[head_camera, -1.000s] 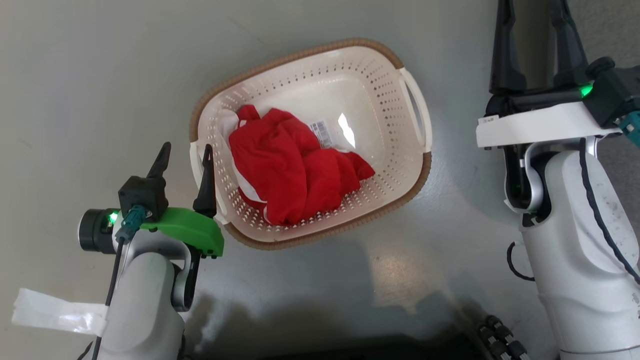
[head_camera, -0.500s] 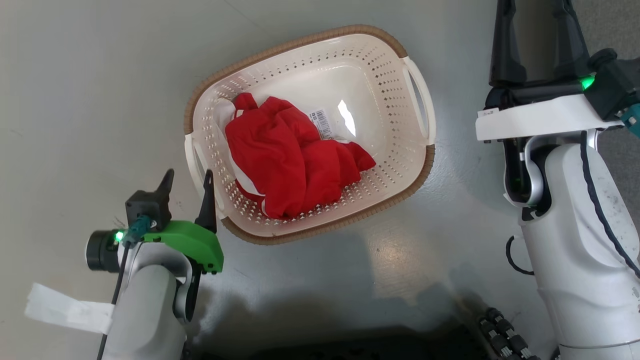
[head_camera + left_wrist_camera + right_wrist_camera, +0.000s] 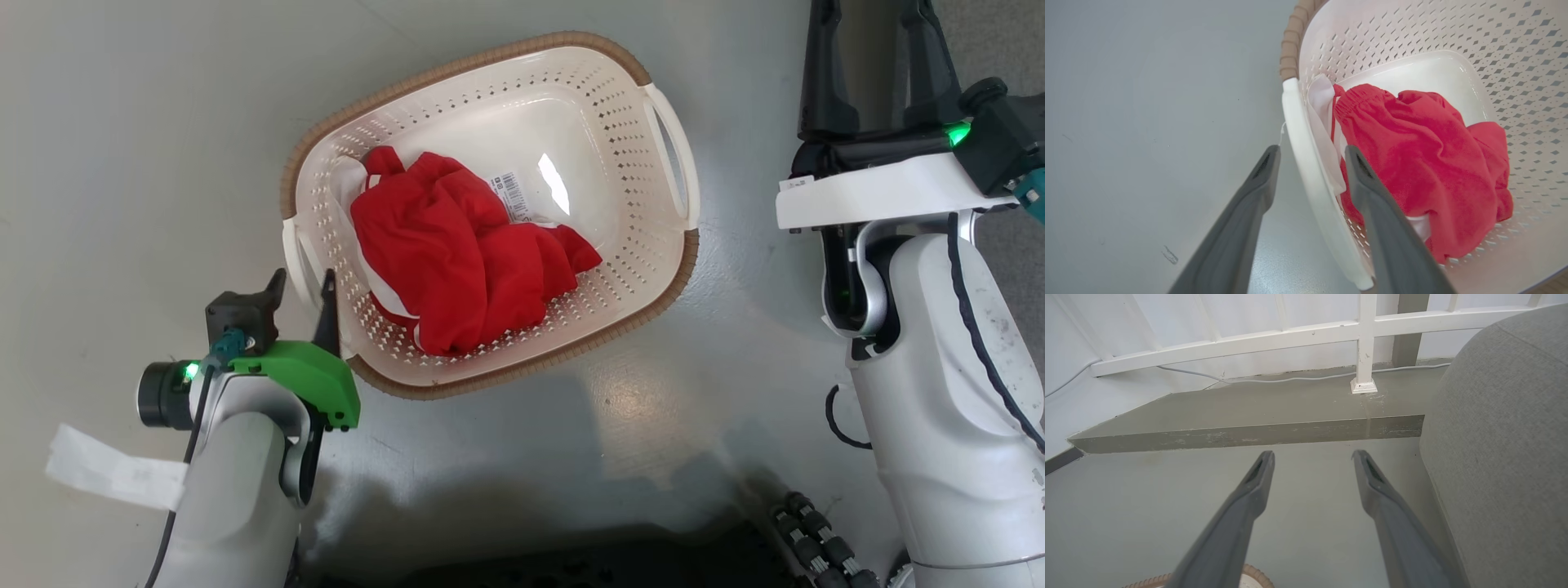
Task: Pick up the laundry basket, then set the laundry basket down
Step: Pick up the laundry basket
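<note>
My left gripper (image 3: 304,287) is open and holds nothing: its two fingers (image 3: 1241,212) stand on both sides of the white handle (image 3: 1306,163) of the laundry basket (image 3: 629,122), one outside, one inside beside the red cloth (image 3: 457,253). The basket sits on the grey floor (image 3: 122,122), with free floor around its brown rim (image 3: 457,71). My right gripper (image 3: 872,49) is also open and empty, well apart from the other handle (image 3: 673,155); a grey cushioned edge (image 3: 1502,437) is just beside it.
</note>
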Available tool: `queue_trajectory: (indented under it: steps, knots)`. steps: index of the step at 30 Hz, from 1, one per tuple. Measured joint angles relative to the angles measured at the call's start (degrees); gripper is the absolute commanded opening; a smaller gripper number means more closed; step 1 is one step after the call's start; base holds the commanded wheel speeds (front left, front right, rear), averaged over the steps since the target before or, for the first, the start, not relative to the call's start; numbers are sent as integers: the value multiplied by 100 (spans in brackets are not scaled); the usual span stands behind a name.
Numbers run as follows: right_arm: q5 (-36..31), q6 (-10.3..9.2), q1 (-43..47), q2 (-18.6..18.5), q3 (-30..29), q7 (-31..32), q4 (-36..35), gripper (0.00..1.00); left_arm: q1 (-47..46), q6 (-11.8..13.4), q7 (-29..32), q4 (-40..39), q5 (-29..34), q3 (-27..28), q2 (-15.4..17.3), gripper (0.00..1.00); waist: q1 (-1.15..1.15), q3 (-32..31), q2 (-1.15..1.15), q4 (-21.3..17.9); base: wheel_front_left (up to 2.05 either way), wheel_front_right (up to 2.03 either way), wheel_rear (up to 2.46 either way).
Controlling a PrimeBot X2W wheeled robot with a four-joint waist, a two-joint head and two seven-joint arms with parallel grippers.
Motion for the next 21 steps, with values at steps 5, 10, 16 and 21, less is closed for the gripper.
queue_trajectory:
  steps: [5, 10, 16, 21]
  knots:
    - [1, 0, -15, 0, -3, 0, 0, 100, -163, 2, -1, 147, -36, -20, -7, 21, 0, 34, 0, -33, 0, 0, 0]
    - [2, -1, -57, 0, -4, 0, 0, 100, -323, 8, -9, 237, -51, -24, -29, 0, 0, 48, 0, -43, 0, 0, 0]
    - [8, -1, -104, 0, -8, 0, 0, 100, -372, 7, -7, 274, -65, -42, -35, 0, 0, 48, 0, -49, 0, 0, 0]
    - [43, -2, -105, 0, -9, 0, 1, 100, -513, 19, 2, 296, -188, 4, -36, 0, 0, 35, 0, -60, 0, 0, 0]
